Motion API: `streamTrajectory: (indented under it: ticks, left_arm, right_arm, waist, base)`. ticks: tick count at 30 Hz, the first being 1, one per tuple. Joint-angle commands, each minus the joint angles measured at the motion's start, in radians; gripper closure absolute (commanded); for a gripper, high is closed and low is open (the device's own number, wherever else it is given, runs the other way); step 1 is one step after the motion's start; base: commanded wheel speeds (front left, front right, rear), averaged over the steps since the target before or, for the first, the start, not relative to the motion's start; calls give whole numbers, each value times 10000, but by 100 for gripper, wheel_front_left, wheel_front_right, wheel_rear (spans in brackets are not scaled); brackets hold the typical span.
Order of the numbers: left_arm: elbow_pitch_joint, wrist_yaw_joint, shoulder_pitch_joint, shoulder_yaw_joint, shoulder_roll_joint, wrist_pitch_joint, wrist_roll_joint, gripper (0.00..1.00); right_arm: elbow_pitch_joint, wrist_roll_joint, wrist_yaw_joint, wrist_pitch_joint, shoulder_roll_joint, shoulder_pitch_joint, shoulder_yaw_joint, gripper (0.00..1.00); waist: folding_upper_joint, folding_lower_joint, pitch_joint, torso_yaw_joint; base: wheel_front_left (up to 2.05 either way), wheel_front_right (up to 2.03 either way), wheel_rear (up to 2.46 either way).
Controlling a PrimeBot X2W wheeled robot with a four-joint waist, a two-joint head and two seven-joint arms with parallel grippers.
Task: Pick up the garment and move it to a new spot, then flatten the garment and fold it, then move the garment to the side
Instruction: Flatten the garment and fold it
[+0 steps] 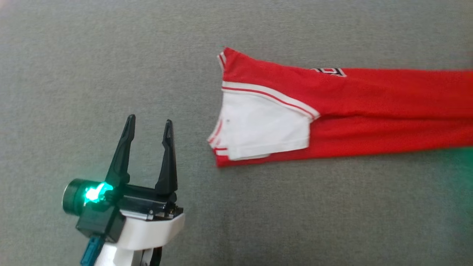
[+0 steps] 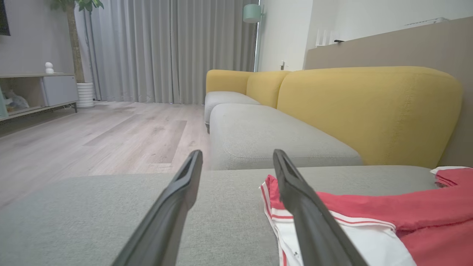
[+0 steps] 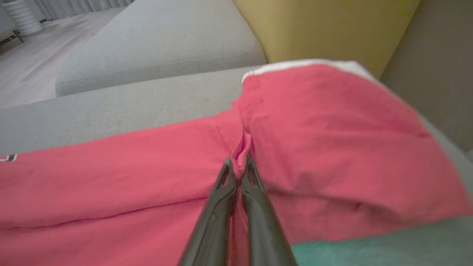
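Note:
The garment [image 1: 354,111] is a red shirt with white, red-striped sleeves, lying folded into a long band on the grey cushion and running off the head view's right edge. Its white sleeve end [image 1: 258,129] points left. My left gripper [image 1: 149,123] stands open over bare cushion, to the left of the sleeve end and apart from it. In the left wrist view the garment [image 2: 425,218] lies to the right of the left gripper [image 2: 238,157]. In the right wrist view my right gripper [image 3: 238,162] is shut on a pinched ridge of the garment [image 3: 332,147].
The grey seat cushion [image 1: 111,55] spreads all round the garment. A yellow sofa backrest [image 2: 369,111] rises behind it, with another grey seat [image 2: 266,136] beyond. Wood floor [image 2: 92,140], curtains, a low cabinet [image 2: 40,92] and a potted plant stand farther off.

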Motion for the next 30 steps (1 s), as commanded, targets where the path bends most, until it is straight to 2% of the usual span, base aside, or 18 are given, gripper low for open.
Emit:
streamTrajectory:
  ticks: [1, 4, 7, 13, 17, 22, 24, 30]
  left_arm:
    - [-304, -96, -3, 453, -55, -49, 113, 0]
    - [-258, -168, -1, 532, -78, -49, 140, 0]
    - [-163, -274, 18, 599, -107, -49, 145, 0]
    - [4, -387, 147, 597, -144, -49, 79, 0]
    - [63, -418, 154, 561, -154, -49, 50, 0]
    - [96, -389, 57, 431, -157, -49, -92, 0]
    - [136, -349, -3, 344, -158, -49, -173, 0]
    - [222, -300, -110, 241, -159, -49, -271, 0]
  right_arm:
    - [-634, -44, -7, 67, -625, -279, -54, 100]
    - [-1085, 65, -7, 189, -777, -400, -22, 100]
    - [-2213, 398, -7, 474, -774, -515, 212, 100]
    - [-4839, 853, -7, 1045, -103, -282, 1243, 100]
    - [-5725, 604, -7, 1477, 467, -424, 2354, 100]
    - [-5533, 421, -7, 1662, 1337, -1010, 3918, 100]
    - [-4978, 432, -7, 1587, 1821, -1352, 4885, 100]
    - [-3597, 460, -7, 1283, 2572, -1792, 6389, 100]
  waist:
    - [0, 0, -41, -133]
    - [0, 0, -99, -178]
    - [0, 0, -251, -165]
    - [0, 0, -507, 38]
    - [0, 0, -548, 250]
    - [0, 0, -470, 579]
    - [0, 0, -383, 799]
    - [0, 0, -283, 1146]
  base:
    - [0, 0, 0]
    - [0, 0, 0]
    - [0, 0, 0]
    - [0, 0, 0]
    - [0, 0, 0]
    - [0, 0, 0]
    - [0, 0, 0]
    - [0, 0, 0]
